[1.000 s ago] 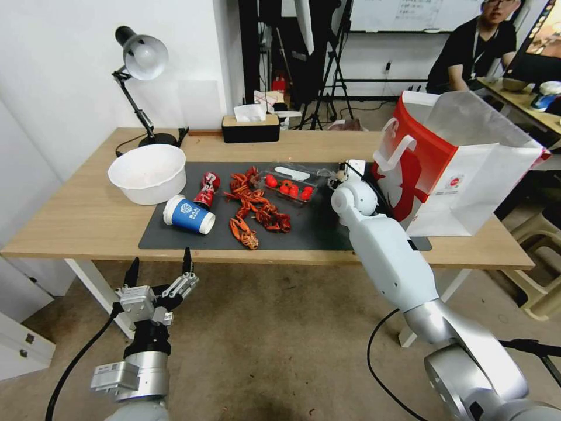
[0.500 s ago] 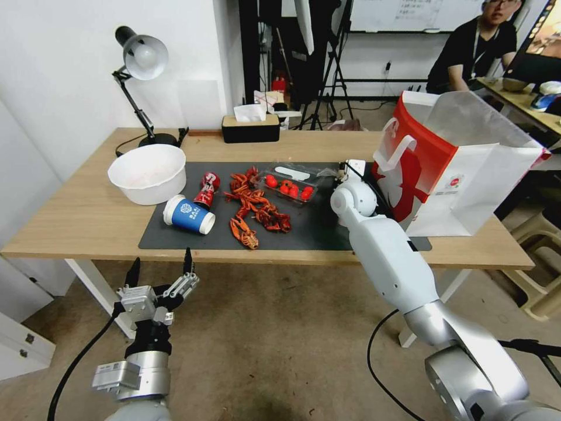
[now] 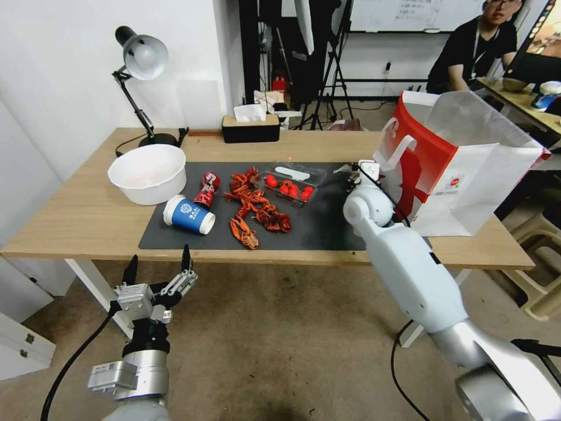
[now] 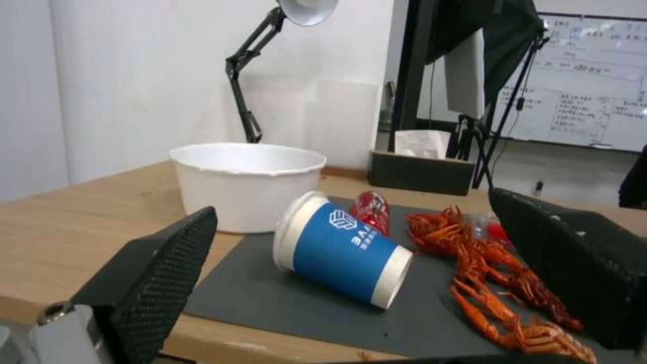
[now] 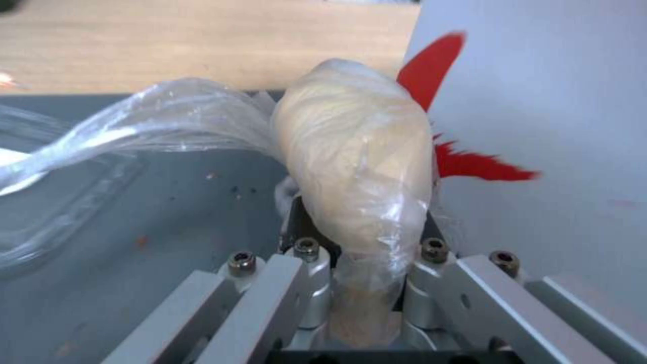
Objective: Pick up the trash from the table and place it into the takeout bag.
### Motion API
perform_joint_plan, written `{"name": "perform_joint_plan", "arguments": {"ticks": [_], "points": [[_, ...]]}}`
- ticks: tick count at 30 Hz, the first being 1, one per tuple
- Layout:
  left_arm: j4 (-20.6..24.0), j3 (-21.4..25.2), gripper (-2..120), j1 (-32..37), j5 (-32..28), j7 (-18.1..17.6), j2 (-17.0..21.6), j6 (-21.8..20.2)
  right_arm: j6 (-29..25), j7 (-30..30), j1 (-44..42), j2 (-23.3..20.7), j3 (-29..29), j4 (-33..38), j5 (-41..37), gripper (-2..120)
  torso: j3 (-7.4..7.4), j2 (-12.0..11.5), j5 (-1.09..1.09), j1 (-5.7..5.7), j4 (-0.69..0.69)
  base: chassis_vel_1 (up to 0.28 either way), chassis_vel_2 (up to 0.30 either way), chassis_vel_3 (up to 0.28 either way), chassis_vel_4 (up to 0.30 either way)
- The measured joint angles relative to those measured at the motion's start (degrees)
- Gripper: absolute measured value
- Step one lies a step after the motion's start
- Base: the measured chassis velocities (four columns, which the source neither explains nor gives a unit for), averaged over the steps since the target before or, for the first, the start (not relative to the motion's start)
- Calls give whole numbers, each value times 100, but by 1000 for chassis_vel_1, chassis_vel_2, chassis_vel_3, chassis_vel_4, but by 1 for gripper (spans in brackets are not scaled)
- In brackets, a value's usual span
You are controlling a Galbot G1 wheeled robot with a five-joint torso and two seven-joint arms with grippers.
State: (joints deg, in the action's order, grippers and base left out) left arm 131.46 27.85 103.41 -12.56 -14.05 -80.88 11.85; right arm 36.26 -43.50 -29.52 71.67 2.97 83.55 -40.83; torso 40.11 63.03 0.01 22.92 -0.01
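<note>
Right gripper [image 5: 364, 283] clamped on plastic-wrapped beige wad [image 5: 357, 172], held above dark grey mat [image 3: 315, 228] right beside red-and-white takeout bag [image 3: 456, 169]; loose clear film [image 5: 135, 126] trailing off the wad. Bag upright at right end of table [image 3: 70, 222], mouth open. Left gripper [image 3: 158, 275] parked in front of table edge, fingers [image 4: 162, 273] spread wide, holding nothing. On mat: blue paper cup [image 3: 189, 214] lying on its side, crushed red can [image 3: 206, 189] just behind it, crayfish shells [image 3: 254, 207], clear tray with tomatoes [image 3: 289, 184]. White bowl [image 3: 147, 173] at mat's left edge
</note>
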Motion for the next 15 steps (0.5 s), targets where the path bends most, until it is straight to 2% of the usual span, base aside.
{"name": "perform_joint_plan", "arguments": {"ticks": [8,12,13,14,15], "points": [[74,-2,100,28,29,0,-14,0,65,-17,-382,-468,-18,930,-255,7,0,0,0,0,0,0,0,0,0],[80,-2,100,40,39,0,-15,2,67,19,-488,-580,9,1178,-313,7,0,0,0,0,0,0,0,0,0],[86,-2,100,56,54,0,-16,6,75,62,-596,-694,48,1419,-369,7,0,0,0,0,1,0,0,0,0],[87,-25,100,85,124,2,-59,27,164,185,-1100,-1133,251,2471,-584,7,-1,0,-1,0,1,0,0,0,0],[87,-45,100,90,153,2,-85,35,236,219,-1416,-1289,380,2914,-715,7,-1,0,0,0,0,0,0,0,0]]}}
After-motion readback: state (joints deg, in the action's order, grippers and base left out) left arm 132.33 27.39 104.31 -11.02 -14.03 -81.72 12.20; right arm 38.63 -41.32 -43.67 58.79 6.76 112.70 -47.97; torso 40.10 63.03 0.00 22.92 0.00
